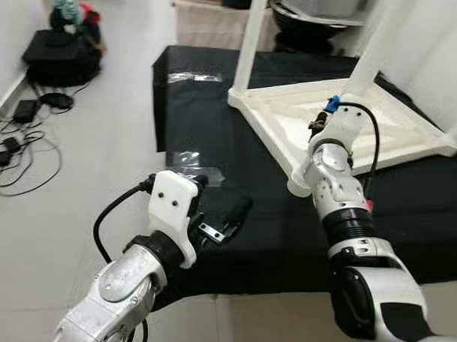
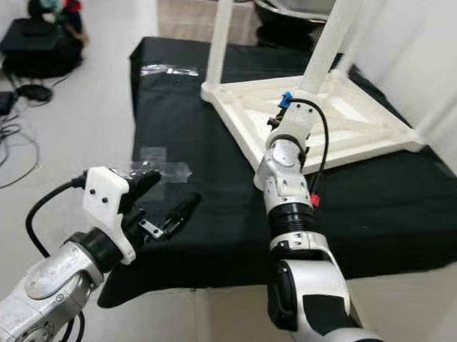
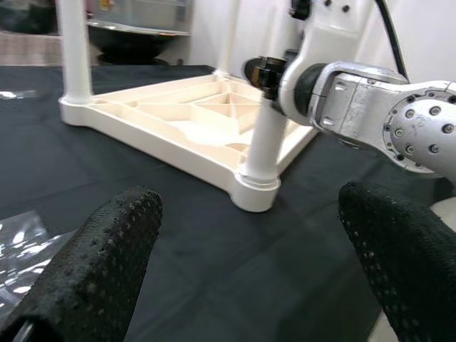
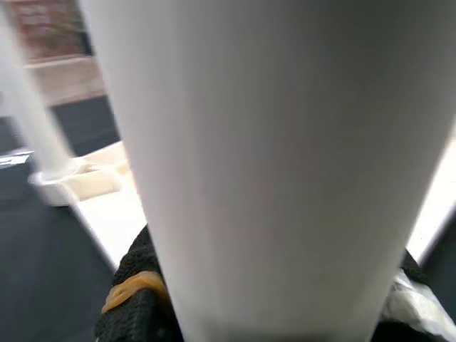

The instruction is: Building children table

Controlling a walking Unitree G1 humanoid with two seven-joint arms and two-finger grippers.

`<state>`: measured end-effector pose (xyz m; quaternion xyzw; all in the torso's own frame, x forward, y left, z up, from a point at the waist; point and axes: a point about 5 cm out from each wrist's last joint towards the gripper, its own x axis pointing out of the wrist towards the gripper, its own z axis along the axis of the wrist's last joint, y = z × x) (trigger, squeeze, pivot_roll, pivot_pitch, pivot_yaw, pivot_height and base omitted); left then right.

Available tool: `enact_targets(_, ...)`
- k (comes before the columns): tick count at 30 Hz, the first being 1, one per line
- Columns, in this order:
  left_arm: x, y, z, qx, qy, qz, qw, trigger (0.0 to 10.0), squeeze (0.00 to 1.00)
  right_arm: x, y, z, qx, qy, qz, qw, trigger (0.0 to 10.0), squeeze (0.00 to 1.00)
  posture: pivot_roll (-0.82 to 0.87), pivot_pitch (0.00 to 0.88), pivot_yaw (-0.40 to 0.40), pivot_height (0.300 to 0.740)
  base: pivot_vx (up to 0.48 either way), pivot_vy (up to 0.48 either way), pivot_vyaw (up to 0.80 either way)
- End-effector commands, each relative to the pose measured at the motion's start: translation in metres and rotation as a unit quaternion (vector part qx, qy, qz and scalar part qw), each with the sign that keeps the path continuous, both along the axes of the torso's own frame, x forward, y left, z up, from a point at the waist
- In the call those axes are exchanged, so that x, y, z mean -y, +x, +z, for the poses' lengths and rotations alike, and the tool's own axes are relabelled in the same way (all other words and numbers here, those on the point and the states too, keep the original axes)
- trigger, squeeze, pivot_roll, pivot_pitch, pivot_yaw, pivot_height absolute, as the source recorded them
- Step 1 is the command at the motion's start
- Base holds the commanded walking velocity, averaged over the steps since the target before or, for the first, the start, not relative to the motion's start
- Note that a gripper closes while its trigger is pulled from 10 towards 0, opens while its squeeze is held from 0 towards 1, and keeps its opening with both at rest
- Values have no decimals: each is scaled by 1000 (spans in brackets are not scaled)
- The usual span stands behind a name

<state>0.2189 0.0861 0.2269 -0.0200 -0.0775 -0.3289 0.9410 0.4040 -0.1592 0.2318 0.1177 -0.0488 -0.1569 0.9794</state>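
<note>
Four white round legs stand up from the upside-down white plastic table top on the black cloth. The right gripper is clamped around the nearest leg. The left gripper, fingers wide apart, hovers near some clear tape.

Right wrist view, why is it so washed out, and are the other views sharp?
Right wrist view: the white table leg sits so close to the lens that it is soft and featureless. Left wrist view: the left tool's fingertips and the tabletop frame are sharp. Left eye view: mostly sharp, with glare on the clear tape.
</note>
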Motion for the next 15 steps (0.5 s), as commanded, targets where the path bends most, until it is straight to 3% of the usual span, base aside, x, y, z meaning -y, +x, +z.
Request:
enact_targets(1,2,-1,-2,-1,-1,-2,1000,10000,0,-24,4,5,31,49,80,995,10000,0,60,111,-159,740,0,0,0)
enact_targets(2,2,-1,-2,-1,-1,-2,1000,10000,0,-29,4,9,48,55,97,993,10000,0,60,111,-159,740,0,0,0)
enact_targets(3,2,-1,-2,-1,-1,-3,1000,10000,0,-31,5,15,64,43,110,991,10000,1000,61,111,-160,740,0,0,0)
enact_targets(4,2,-1,-2,-1,-1,-3,1000,10000,0,-33,5,19,72,33,115,990,10000,1000,61,111,-160,740,0,0,0)
enact_targets(5,2,-1,-2,-1,-1,-3,1000,10000,0,-35,5,24,79,31,128,988,10000,0,62,109,-161,740,0,0,0)
enact_targets(7,2,-1,-2,-1,-2,-4,1000,10000,0,-36,6,27,80,27,138,987,10000,0,62,109,-161,740,0,0,0)
enact_targets(8,2,-1,-2,-1,-2,-4,1000,10000,0,-41,7,31,91,44,194,976,10000,0,62,109,-161,740,0,0,0)
enact_targets(10,3,-1,-2,-1,-2,-6,1000,10000,0,-50,7,36,109,25,304,946,10000,0,63,105,-161,740,0,0,0)
enact_targets(11,3,-1,-2,-1,-2,-6,1000,10000,0,-50,7,36,109,25,304,946,10000,0,63,105,-161,740,0,0,0)
enact_targets(13,3,-1,-3,-1,-2,-7,1000,10000,0,-56,3,31,101,13,416,904,10000,0,64,105,-162,740,0,0,0)
enact_targets(14,3,-1,-3,-1,-2,-7,1000,10000,0,-56,3,31,101,13,416,904,10000,0,64,105,-162,740,0,0,0)
enact_targets(15,3,-1,-3,-1,-2,-7,1000,10000,0,-56,0,29,101,12,460,882,10000,0,66,107,-163,740,0,0,0)
